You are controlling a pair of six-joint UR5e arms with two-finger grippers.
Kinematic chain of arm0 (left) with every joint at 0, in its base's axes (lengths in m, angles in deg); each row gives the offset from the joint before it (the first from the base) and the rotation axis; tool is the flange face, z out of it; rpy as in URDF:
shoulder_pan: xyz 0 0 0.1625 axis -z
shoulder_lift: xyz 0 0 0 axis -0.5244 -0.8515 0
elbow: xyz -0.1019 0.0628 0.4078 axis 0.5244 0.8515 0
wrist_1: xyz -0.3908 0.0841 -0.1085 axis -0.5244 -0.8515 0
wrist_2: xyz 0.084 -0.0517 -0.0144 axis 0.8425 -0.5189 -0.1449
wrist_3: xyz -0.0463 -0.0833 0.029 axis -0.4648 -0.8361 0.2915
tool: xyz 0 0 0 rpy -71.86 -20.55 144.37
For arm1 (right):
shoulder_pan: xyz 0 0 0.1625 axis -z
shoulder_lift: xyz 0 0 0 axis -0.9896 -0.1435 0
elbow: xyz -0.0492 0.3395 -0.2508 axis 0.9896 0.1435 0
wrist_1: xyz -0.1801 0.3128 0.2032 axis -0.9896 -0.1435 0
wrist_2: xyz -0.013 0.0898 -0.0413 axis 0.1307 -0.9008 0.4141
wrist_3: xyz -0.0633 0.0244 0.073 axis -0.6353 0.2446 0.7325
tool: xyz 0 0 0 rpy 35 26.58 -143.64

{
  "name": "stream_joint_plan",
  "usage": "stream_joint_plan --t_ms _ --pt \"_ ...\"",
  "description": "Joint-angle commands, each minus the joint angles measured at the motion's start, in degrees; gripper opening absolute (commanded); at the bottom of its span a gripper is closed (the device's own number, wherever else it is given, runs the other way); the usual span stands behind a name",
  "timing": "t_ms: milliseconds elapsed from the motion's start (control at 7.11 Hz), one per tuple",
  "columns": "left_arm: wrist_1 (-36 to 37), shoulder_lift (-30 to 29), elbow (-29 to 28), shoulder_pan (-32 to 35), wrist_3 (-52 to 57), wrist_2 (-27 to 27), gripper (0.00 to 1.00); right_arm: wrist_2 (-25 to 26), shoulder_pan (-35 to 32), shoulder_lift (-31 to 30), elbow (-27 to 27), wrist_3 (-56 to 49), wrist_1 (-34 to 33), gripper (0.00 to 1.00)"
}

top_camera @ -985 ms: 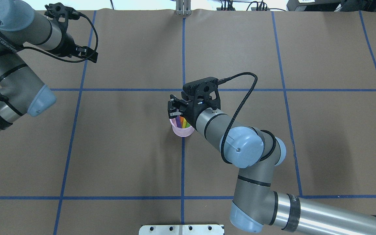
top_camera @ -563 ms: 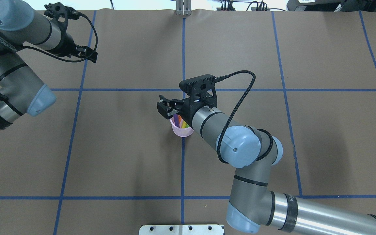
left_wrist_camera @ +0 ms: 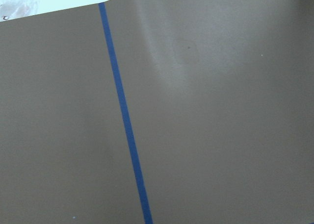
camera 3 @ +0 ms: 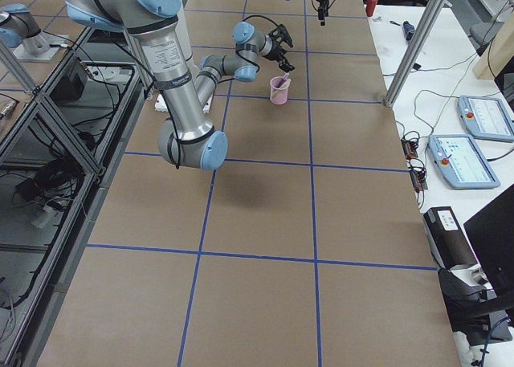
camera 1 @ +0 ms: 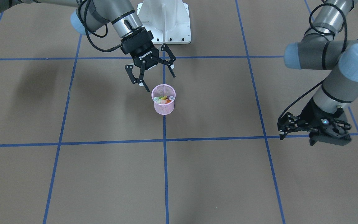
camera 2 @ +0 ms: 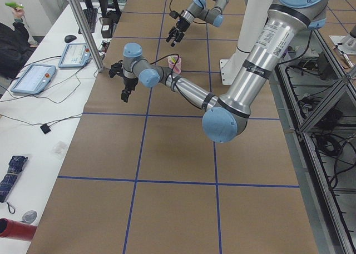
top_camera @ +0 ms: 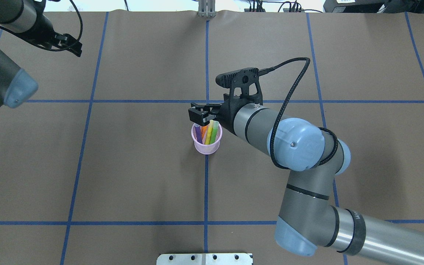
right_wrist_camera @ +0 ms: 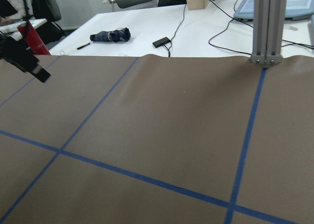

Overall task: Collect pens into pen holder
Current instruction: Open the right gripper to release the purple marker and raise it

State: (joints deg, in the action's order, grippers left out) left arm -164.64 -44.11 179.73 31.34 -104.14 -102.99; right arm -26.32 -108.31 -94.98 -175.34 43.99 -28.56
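Observation:
The pink mesh pen holder (top_camera: 206, 144) stands upright at the table's middle, on a blue tape line. It also shows in the front view (camera 1: 163, 107). The purple pen (top_camera: 198, 131), orange pen (top_camera: 204, 132), green pen (top_camera: 209, 135) and yellow pen (top_camera: 214, 129) all stand inside it, cap ends up (camera 1: 163, 99). My right gripper (camera 1: 154, 75) is open and empty, raised just behind and above the cup's rim, not touching it; overhead it is the right gripper (top_camera: 199, 116). My left gripper (camera 1: 280, 130) is open and empty, far off towards the table's far left (top_camera: 75, 49).
Brown paper with a blue tape grid (top_camera: 206, 191) covers the table. The white robot base plate (camera 1: 165, 21) lies at the near edge (top_camera: 204, 258). A metal post (top_camera: 206, 9) stands at the far edge. Operator desks with tablets lie beyond (camera 3: 470, 154).
My right gripper has lifted and drawn back from the cup's mouth, so the pens show more fully. My left arm has swung further to the far left.

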Motion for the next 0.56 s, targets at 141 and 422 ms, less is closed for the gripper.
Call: stream_joint_plan --t_ms 141,422 --pt "18.77 0.33 2.26 8.72 15.32 -0.38 1.0 -33.76 -21.5 -0.95 -7.7 -1.01 -31.85 0.99" --pt "18.95 4.61 2.44 15.04 22.07 -0.81 1.0 -38.47 -28.43 -9.51 -7.7 -4.69 -34.84 0.99"
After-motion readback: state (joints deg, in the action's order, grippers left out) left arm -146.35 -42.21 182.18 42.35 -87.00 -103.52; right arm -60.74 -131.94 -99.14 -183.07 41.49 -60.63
